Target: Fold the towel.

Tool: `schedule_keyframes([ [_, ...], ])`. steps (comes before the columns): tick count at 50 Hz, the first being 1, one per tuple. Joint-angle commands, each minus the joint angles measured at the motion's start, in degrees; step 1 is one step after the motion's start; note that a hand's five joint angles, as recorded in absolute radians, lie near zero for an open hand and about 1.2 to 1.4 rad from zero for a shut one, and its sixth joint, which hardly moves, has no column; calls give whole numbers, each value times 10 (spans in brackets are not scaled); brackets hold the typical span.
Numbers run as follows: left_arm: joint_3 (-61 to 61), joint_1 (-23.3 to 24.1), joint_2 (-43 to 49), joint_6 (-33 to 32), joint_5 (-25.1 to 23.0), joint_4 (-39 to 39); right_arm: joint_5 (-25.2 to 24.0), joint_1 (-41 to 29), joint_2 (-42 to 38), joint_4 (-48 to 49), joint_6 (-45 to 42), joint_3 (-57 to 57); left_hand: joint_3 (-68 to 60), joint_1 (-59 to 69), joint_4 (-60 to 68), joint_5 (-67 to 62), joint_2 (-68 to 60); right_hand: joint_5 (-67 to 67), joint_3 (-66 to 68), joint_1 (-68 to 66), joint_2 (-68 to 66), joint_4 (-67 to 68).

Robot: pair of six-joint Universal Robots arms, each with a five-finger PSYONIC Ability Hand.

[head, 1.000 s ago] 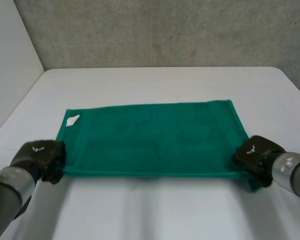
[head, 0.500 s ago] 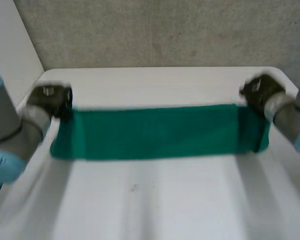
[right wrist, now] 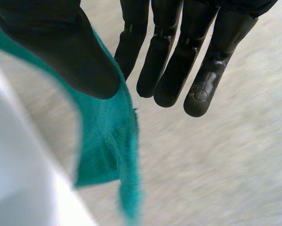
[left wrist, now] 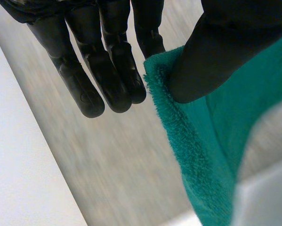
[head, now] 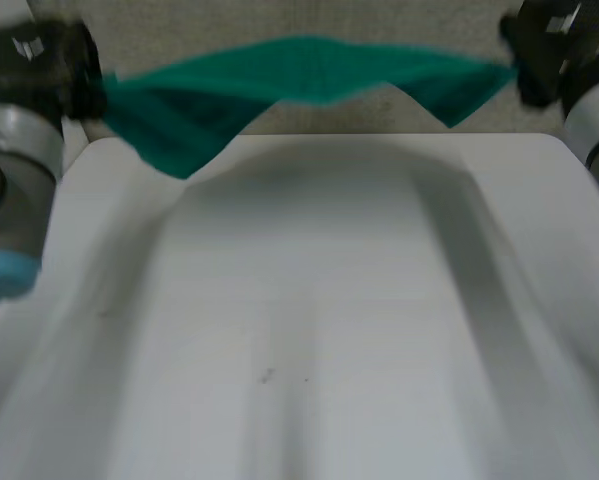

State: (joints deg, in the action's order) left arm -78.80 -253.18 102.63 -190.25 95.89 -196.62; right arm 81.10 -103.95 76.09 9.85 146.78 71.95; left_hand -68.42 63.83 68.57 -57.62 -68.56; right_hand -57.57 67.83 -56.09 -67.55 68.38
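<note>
Though aloft, fuzzy green towel [head: 309, 68]

Soft even light, shadow under towel [head: 309, 68]

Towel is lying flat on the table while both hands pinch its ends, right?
No. The towel hangs in the air above the table, not flat on it; the left hand and right hand do pinch its ends. The head view shows this.

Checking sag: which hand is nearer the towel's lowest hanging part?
Left. The left hand pinches the towel beside that droop; the right hand pinches the far end.
</note>
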Motion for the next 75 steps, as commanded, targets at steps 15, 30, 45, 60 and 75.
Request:
schedule_keyframes([
  [15, -228, -18, 4, 23, -9, -3, -70, 87, -127, -54, 113, 192, -116, 162, 114, -124, -114, -124, 122, -239, -125, 116],
  [30, -237, -17, -3, 23, -9, -3, -73, 141, -134, -99, 210, 197, -116, 162, 114, -124, -114, 212, -214, 97, 211, -220],
  [45, -235, -20, -1, 23, -9, -3, -111, 149, -167, -126, 206, 184, -116, 162, 114, -124, -114, -1, -1, -116, -2, -7],
  [60, -279, -19, -49, 14, -9, 115, -113, 165, -37, -257, -51, 195, -116, 162, 114, -124, -114, -124, 122, -239, -125, 116],
  [75, -362, -39, -143, -44, -69, 235, -62, 188, 49, -419, -307, 242, -116, 162, 114, -124, -114, -124, 122, -239, -125, 116],
])
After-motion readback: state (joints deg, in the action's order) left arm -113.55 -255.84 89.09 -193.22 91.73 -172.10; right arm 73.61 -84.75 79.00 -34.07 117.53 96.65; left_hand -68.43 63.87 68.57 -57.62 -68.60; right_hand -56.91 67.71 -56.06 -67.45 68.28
